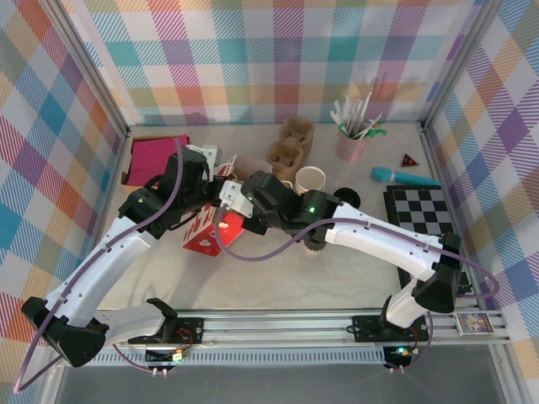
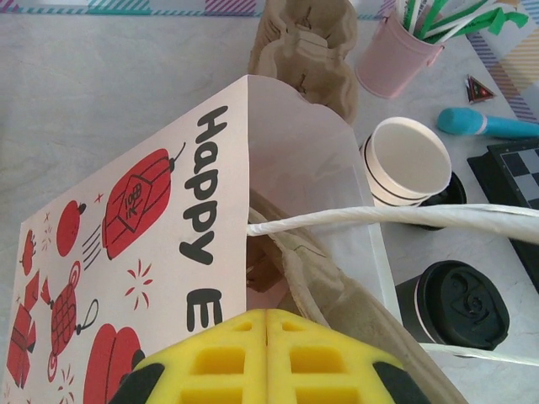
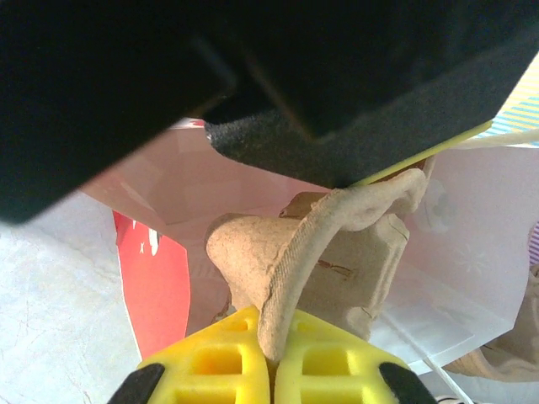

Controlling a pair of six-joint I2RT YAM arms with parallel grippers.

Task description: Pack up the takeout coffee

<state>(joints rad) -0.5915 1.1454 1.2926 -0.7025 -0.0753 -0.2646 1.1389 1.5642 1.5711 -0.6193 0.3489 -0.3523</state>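
The takeout coffee (image 2: 459, 305), a dark cup under a round black lid, stands on the table just right of the bag. The white paper bag (image 2: 143, 236), printed with red lanterns and black letters, is held open at its mouth. My left gripper (image 2: 268, 313) is shut at the bag's rim, where the printed panel ends. Inside the bag sits a brown cardboard cup carrier (image 3: 362, 252). My right gripper (image 3: 271, 358) is shut on the carrier's raised edge. In the top view both arms meet over the bag (image 1: 206, 237).
A stack of empty white cups (image 2: 410, 160) and loose black lids (image 2: 450, 192) stand behind the coffee. Further back are spare carriers (image 1: 290, 143), a pink cup of straws (image 1: 352, 143), a teal tool (image 1: 404, 177), a chessboard (image 1: 425, 210) and a magenta folder (image 1: 158, 156).
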